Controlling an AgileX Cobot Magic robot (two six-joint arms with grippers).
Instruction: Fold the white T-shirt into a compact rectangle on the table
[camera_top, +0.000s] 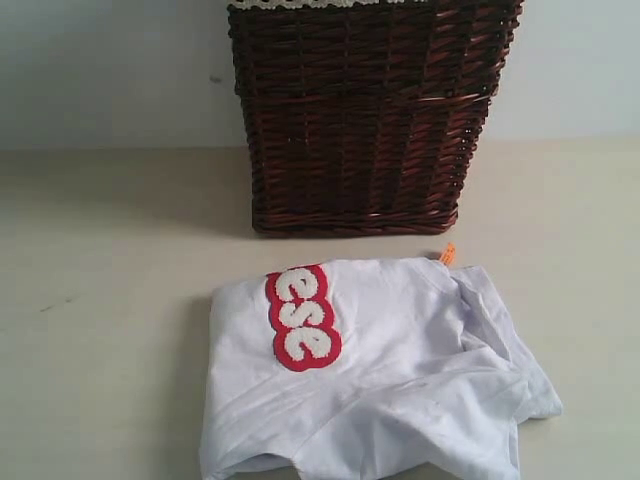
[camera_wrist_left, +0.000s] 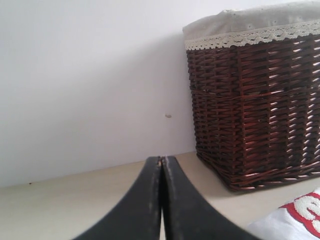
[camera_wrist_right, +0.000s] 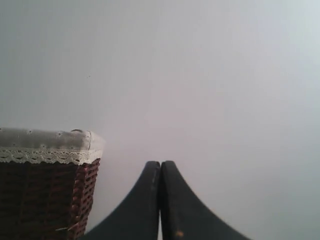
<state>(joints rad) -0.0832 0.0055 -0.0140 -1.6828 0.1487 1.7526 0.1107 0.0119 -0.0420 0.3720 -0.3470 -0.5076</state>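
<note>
We see the white T-shirt (camera_top: 380, 370) bunched on the tabletop (camera_top: 90, 330), lower centre of the exterior frame; the left tool (camera_wrist_left: 161, 161) and right tool (camera_wrist_right: 160, 164) are clenched empty, the left likely nearer.

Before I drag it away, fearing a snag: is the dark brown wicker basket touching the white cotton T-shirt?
Apart. Exterior view: bare cream table separates the brown wicker basket from the white T-shirt.

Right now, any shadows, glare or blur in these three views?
Exterior view: soft light, faint shadow left of the wicker basket, white T-shirt folds readable. Left wrist view: sharp, small glints on the weave. Right wrist view: dim and hazy.
</note>
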